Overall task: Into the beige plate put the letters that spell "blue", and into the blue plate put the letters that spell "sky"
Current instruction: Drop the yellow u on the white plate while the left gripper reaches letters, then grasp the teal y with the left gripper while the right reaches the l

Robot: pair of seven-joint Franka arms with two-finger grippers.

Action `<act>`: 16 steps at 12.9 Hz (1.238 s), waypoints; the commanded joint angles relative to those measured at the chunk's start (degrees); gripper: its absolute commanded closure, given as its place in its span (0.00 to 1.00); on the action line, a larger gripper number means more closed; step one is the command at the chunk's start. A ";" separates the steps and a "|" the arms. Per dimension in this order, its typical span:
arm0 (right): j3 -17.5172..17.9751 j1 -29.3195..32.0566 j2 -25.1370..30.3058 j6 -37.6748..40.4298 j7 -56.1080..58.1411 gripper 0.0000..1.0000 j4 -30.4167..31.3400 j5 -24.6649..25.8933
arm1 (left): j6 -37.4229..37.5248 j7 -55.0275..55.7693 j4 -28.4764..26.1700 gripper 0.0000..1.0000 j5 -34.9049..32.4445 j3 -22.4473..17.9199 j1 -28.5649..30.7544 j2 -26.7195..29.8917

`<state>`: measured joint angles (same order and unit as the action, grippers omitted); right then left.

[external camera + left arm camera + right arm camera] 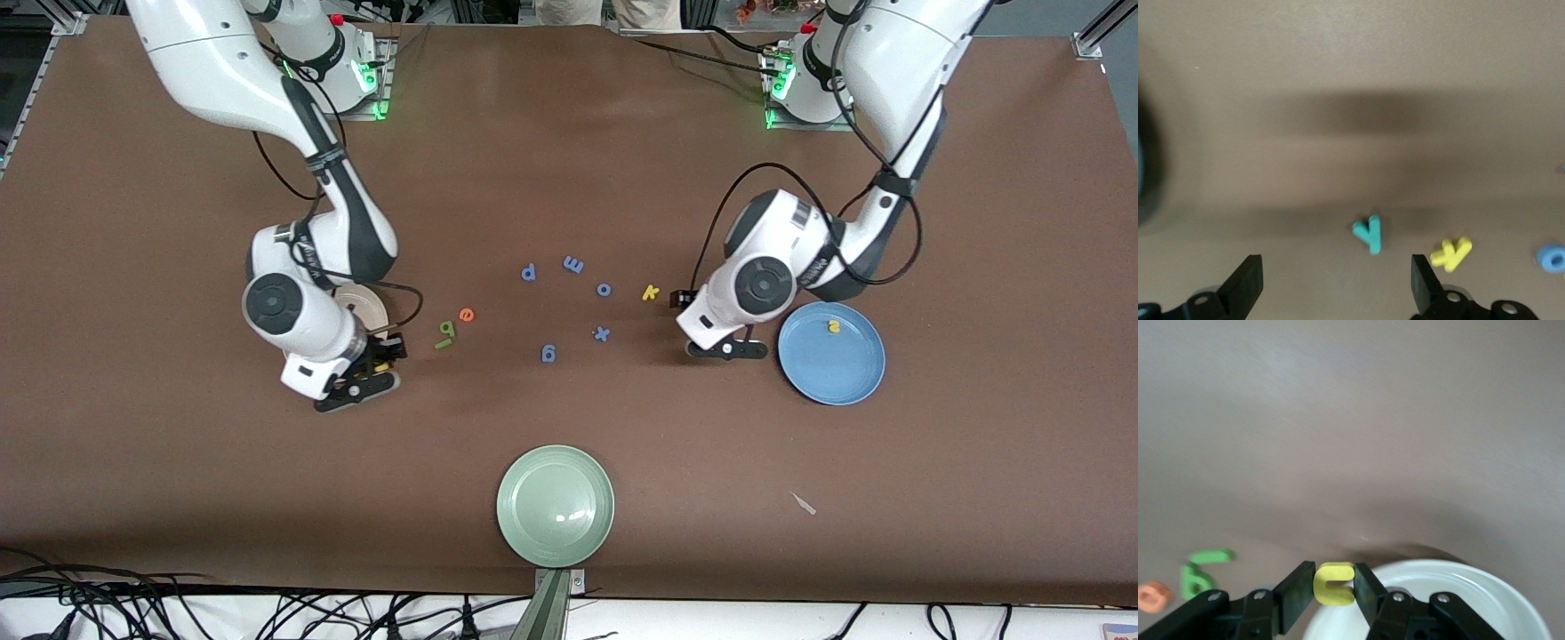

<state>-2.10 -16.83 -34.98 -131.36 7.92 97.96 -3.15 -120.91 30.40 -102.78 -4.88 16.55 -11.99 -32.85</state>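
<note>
The right pincer (1333, 587) is clamped on the yellow u (1334, 584), hanging over the rim of the beige plate (1485, 593) at the right arm's end of the desk (569, 178); in the front view that plate (372, 302) is largely hidden under the arm. The step in hand, as judged, is the release of this letter: the pincer should travel further over the plate's middle before parting, since at the rim the light foam could bounce out onto the desk. A low drop is advisable. The green b (448, 330), the green l (443, 343) and the orange e (466, 314) lie on the desk close together, just beside the beige plate, toward the middle of the desk. The left pincer (1335, 283) has its fingers wide apart and holds nothing; it hangs over the teal y (1368, 233), with the yellow k (650, 292) just beside that letter. Its descent should centre on the y alone, so that no finger knocks the k. The yellow s (833, 326) lies in the blue plate (845, 382) at the left arm's end. The blue letters p (528, 272), m (573, 264), o (604, 289), x (602, 333) and g (548, 354) lie mid-desk, and the green plate (533, 533) nearest the camera; all should stay untouched.
</note>
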 commanded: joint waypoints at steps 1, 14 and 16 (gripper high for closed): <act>0.43 2.24 2.10 -2.40 2.37 0.75 6.43 -1.25 | -8.53 5.45 -5.67 0.05 -2.23 -0.29 -1.37 0.68; 5.53 -2.33 1.59 -3.98 -27.92 0.22 4.08 -1.16 | -13.75 4.50 -8.76 1.00 -3.91 -0.21 -0.32 -0.65; 5.44 -3.29 0.88 -7.31 -33.21 0.23 4.78 -0.99 | -6.84 -0.83 -7.10 1.00 -3.91 -0.29 1.60 2.07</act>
<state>3.42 -19.79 -33.11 -135.99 -21.00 102.41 -3.59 -133.28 33.77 -110.44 -7.07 16.30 -12.40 -34.04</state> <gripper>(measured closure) 0.225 0.749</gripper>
